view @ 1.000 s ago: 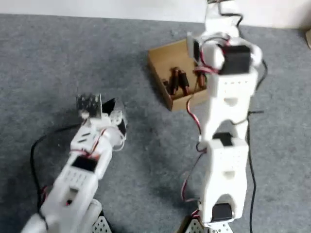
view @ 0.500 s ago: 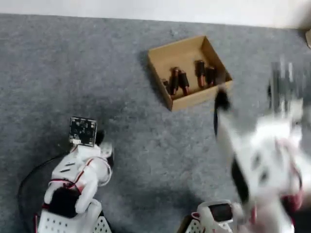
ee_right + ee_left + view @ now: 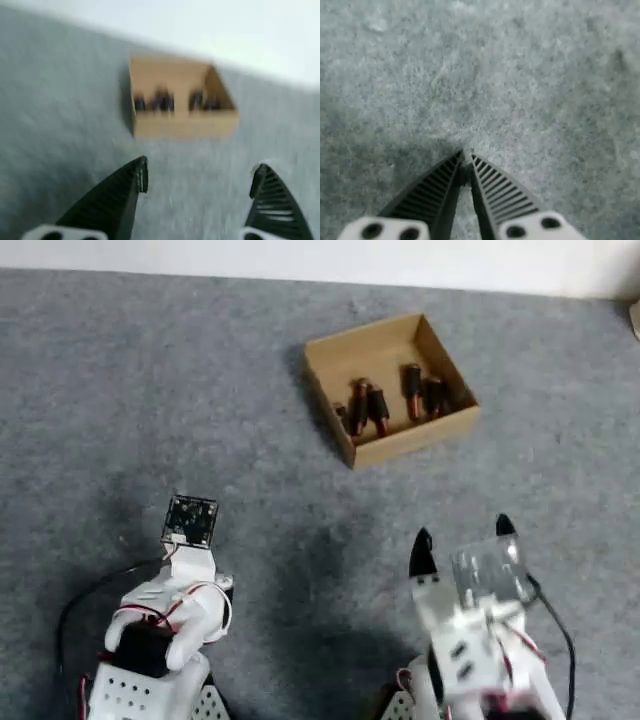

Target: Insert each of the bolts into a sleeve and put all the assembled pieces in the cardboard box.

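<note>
I work at a robotics test bench: grey felt mat [image 3: 150, 390] across the frame, plain white wall [image 3: 300, 254] along the top edge.

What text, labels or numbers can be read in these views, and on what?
No readable text in any view.
Box: plain walls, no print seen.
Pieces in the box: no marks to make out.
Board on the left arm: any print is too small to read.
</note>
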